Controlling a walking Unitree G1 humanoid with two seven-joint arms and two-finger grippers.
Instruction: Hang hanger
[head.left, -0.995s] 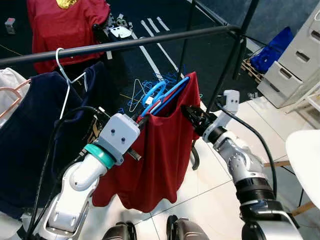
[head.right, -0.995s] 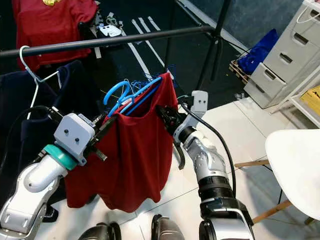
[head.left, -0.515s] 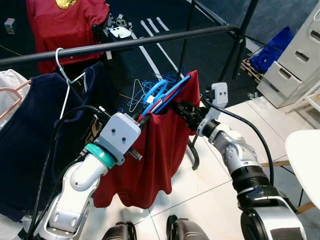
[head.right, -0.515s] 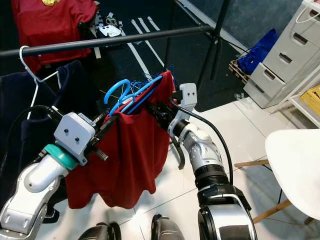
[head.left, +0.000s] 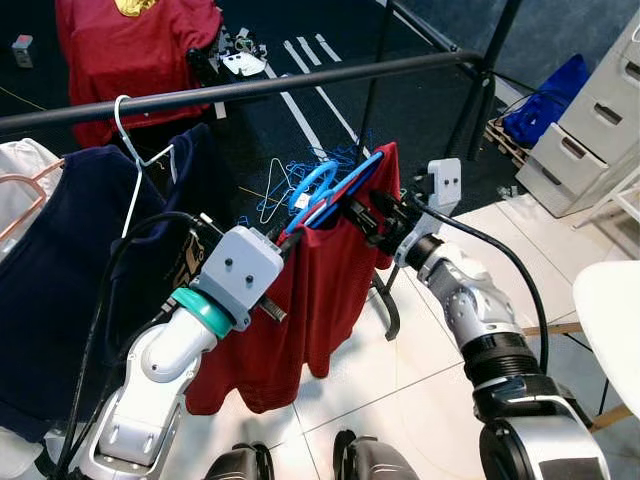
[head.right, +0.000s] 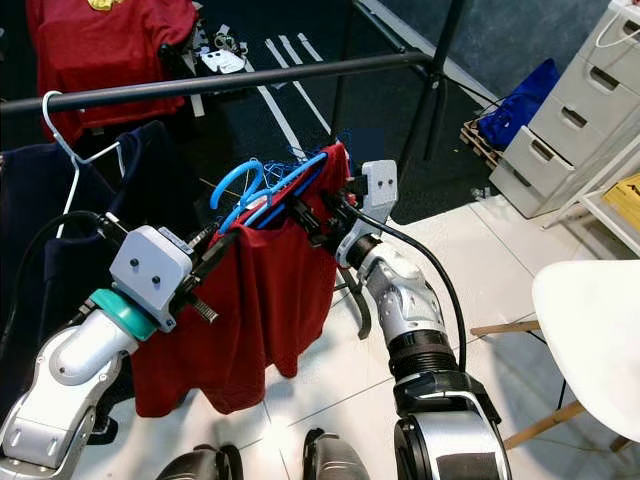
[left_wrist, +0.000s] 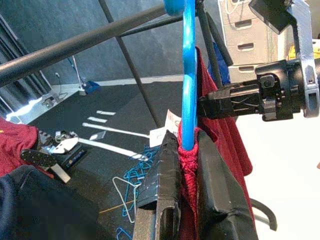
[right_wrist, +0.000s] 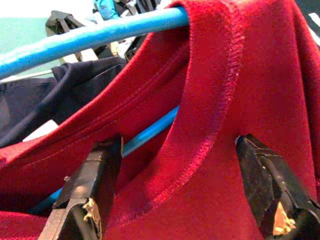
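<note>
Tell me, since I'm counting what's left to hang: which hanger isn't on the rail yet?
The blue hanger, carrying the red shirt. The left tool grips it below the rail; the white hanger and pink hanger already hang there.

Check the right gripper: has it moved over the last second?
Yes. The right gripper has shifted toward the robot's left, farther from the grey drawer cabinet, now up at the red shirt's collar by the blue hanger.

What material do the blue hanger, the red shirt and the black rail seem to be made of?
Blue hanger: probably plastic, smooth with a slight gloss.
Red shirt: knitted fabric, matte, with a stitched collar seam and soft folds.
Black rail: likely painted metal tube, straight, with a faint sheen.
</note>
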